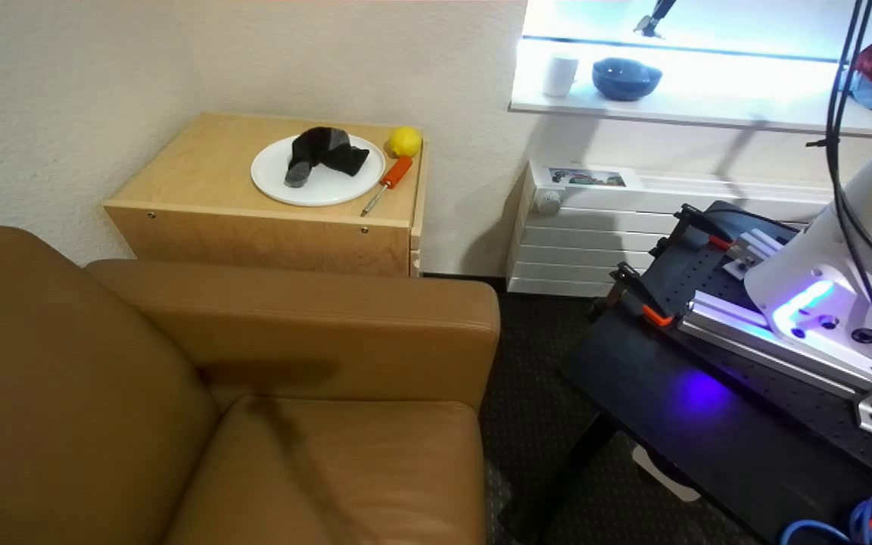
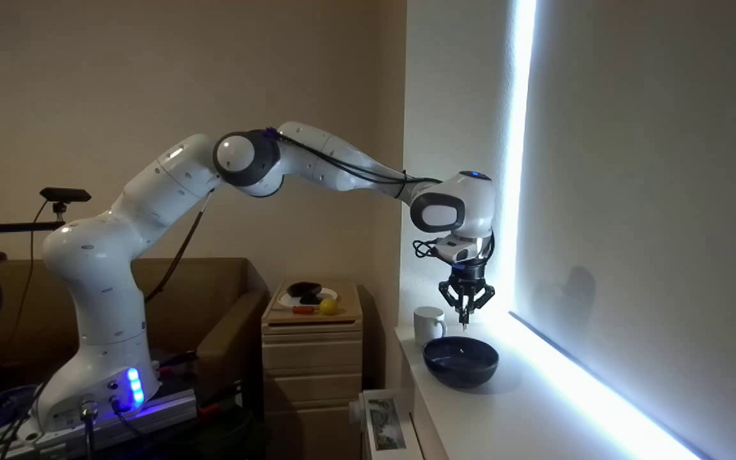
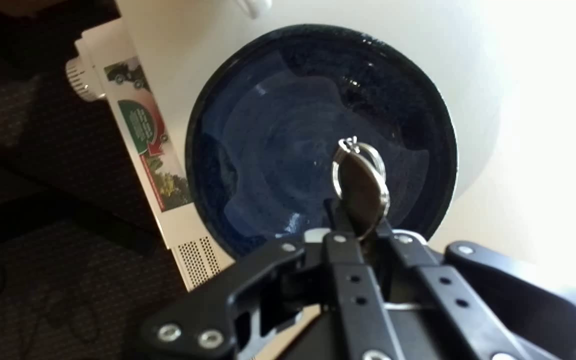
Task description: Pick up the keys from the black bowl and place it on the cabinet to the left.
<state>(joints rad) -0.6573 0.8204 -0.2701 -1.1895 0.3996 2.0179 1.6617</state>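
The gripper point(image 2: 464, 317) points straight down, fingertips pinched on the keys point(image 3: 363, 190), whose looped end juts past them; the flat part seems to give the grip. They hang above the dark blue bowl point(image 3: 283, 145), high enough, probably, to clear its rim. Far left, the cabinet point(image 1: 194, 163) bears a plate point(image 1: 315, 196), lemon point(image 1: 406, 141) and screwdriver point(image 1: 398, 172), so placing likely means avoiding these.

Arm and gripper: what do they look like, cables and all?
A smooth white, rounded, jointed robot arm has dark grey trim, tied black cables and glowing blue base lights. The angular black linkage gripper has two slim jaws and round silver screw heads.
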